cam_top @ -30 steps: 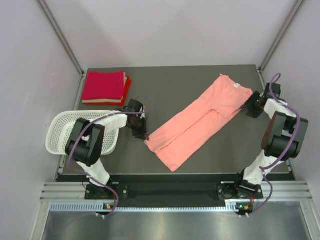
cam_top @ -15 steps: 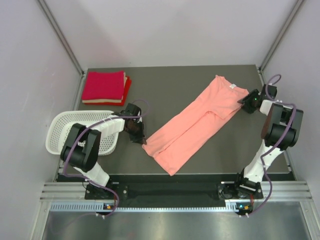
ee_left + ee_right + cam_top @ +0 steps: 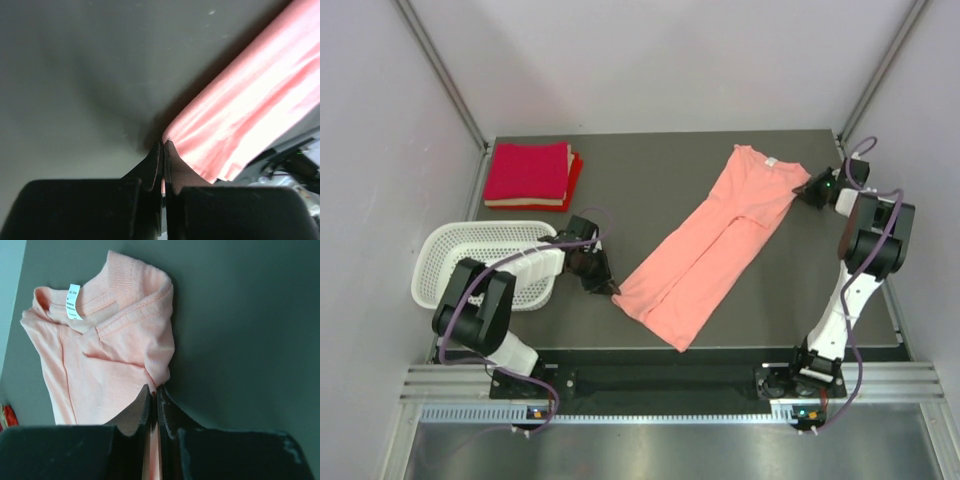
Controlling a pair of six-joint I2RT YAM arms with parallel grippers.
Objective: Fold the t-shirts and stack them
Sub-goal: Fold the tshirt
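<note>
From above, the salmon-pink t-shirt (image 3: 710, 245) lies flat on the surface (image 3: 650, 165), already narrowed into a long strip. Its long axis runs on a diagonal from the hem at near left to the collar at far right. The left claw (image 3: 610, 288) sits at the hem's leftmost corner and the right claw (image 3: 807, 190) at the collar end's right-hand edge, so each arm has the end nearest it. The red t-shirts (image 3: 527, 172) lie folded in a stack at the far left corner, well apart from the pink one, with the white basket (image 3: 432, 262) just in front of them. That stack is nearer the left arm.

In the left wrist view, the left claw (image 3: 162, 147) is pressed together, with a sliver of pink cloth caught between its fingers. The strip runs away up and to the right.

In the right wrist view, the right claw (image 3: 154, 390) is likewise clamped on a fold of the shirt's edge just below the collar. The garment spreads up and to the left from there. A small white tag (image 3: 74, 301) shows inside the neckline, its print too small to read.

The next fold likely turns on bringing one end along that diagonal toward the other.
</note>
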